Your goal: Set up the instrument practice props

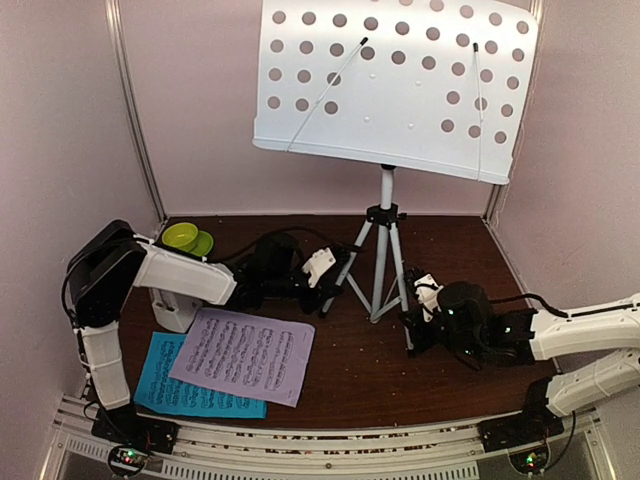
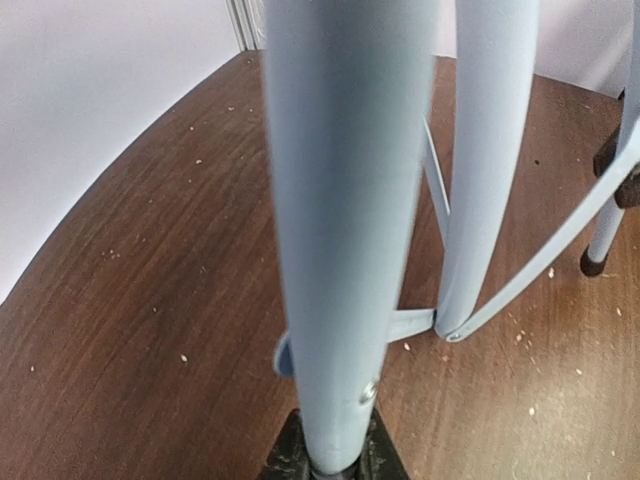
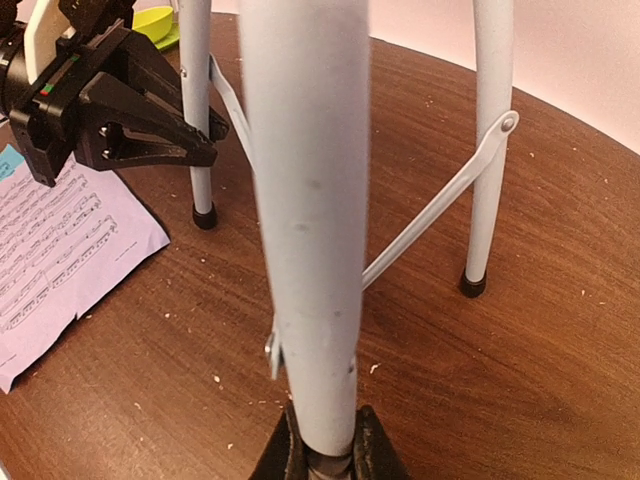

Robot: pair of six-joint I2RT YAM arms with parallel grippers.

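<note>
The white perforated music stand (image 1: 400,80) stands upright on its silver tripod (image 1: 385,250) at the back centre. My left gripper (image 1: 328,290) is shut on the tripod's left leg (image 2: 340,220), which fills the gap between the black fingers (image 2: 285,455). My right gripper (image 1: 412,318) is shut on the right leg (image 3: 305,200), clamped between its fingers (image 3: 375,455). The lilac sheet-music page (image 1: 245,355) lies flat at the front left, overlapping the cyan page (image 1: 185,392). A small white body (image 1: 175,310), perhaps the metronome, is partly hidden under my left arm.
A lime-green bowl on a saucer (image 1: 185,237) sits at the back left, and also shows in the right wrist view as the bowl (image 3: 160,25). The third tripod leg (image 3: 490,150) and thin braces (image 3: 440,200) stand between the grippers. Pale walls close in on three sides.
</note>
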